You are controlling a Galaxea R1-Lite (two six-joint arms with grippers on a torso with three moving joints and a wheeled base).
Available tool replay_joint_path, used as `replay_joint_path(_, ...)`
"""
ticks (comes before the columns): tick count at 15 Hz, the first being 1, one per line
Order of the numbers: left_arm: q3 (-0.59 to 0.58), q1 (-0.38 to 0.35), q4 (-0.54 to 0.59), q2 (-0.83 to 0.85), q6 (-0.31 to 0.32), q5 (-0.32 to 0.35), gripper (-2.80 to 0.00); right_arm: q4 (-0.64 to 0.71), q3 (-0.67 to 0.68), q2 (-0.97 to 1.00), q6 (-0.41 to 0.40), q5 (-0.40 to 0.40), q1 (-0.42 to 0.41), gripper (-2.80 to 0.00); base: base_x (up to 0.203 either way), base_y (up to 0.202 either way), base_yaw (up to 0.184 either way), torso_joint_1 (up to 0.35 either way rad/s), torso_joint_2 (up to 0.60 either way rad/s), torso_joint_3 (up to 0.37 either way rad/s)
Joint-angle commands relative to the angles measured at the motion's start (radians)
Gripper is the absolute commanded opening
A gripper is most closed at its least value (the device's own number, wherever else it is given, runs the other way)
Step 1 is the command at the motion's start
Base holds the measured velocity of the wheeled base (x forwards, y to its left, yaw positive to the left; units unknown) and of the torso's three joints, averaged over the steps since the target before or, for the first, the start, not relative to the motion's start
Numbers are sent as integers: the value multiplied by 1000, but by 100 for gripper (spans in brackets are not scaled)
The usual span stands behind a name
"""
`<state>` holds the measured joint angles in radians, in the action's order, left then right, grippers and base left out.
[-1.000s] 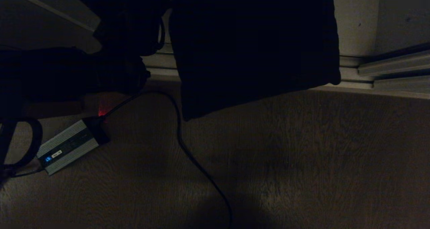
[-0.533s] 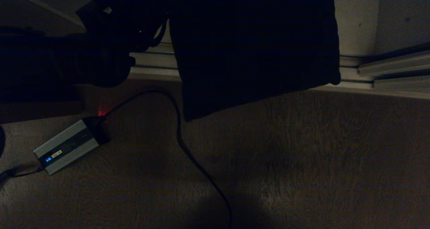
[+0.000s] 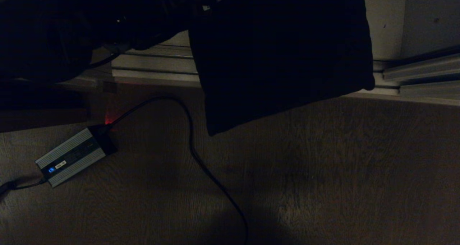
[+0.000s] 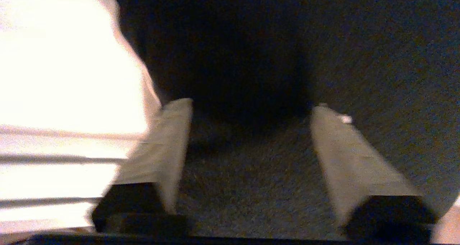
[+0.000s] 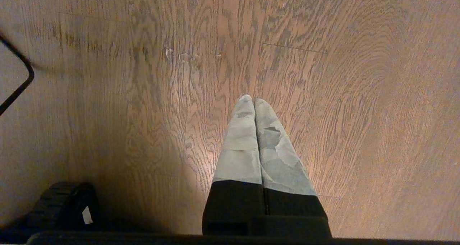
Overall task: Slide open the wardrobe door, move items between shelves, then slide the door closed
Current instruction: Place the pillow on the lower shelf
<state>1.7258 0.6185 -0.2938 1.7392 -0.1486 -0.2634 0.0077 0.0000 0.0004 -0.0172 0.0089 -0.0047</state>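
Clearly the left gripper's (image 4: 248, 108) parted fingers (image 4: 169, 141) straddle the dark cushion (image 4: 251, 173).

You are looking down at a dim brown wood-grain floor (image 3: 323, 173), lit only in faint patches. A small ribbed silver box (image 3: 73, 155) with a tiny blue light lies on it at your left, and a thin black cable (image 3: 196, 155) curves away from it across the boards. Along the far edge runs a pale ribbed metal floor track (image 3: 154, 63), beneath an off-white wall (image 3: 386, 18).
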Motion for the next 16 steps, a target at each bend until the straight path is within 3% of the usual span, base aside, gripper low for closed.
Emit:
replay_joint_path(1, 30, 0, -3, -22, 3, -1, -280, 0, 4, -2, 0, 0, 0, -280, 0, 0, 0, 0, 0, 0)
replay_joint_path(4, 37, 25, 129, -81, -48, 39, -280, 0, 5, -2, -1, 0, 0, -280, 0, 0, 0, 0, 0, 0)
replay_joint_path(9, 48, 52, 494, -109, -303, 244, -280, 0, 5, -2, 0, 0, 0, -280, 0, 0, 0, 0, 0, 0)
replay_joint_path(11, 42, 52, 560, -51, -368, 287, -280, 0, 4, -2, -1, 0, 0, -280, 0, 0, 0, 0, 0, 0)
replay_joint_path(16, 45, 52, 597, 115, -409, 327, -280, 0, 3, -2, -1, 0, 0, -280, 0, 0, 0, 0, 0, 0)
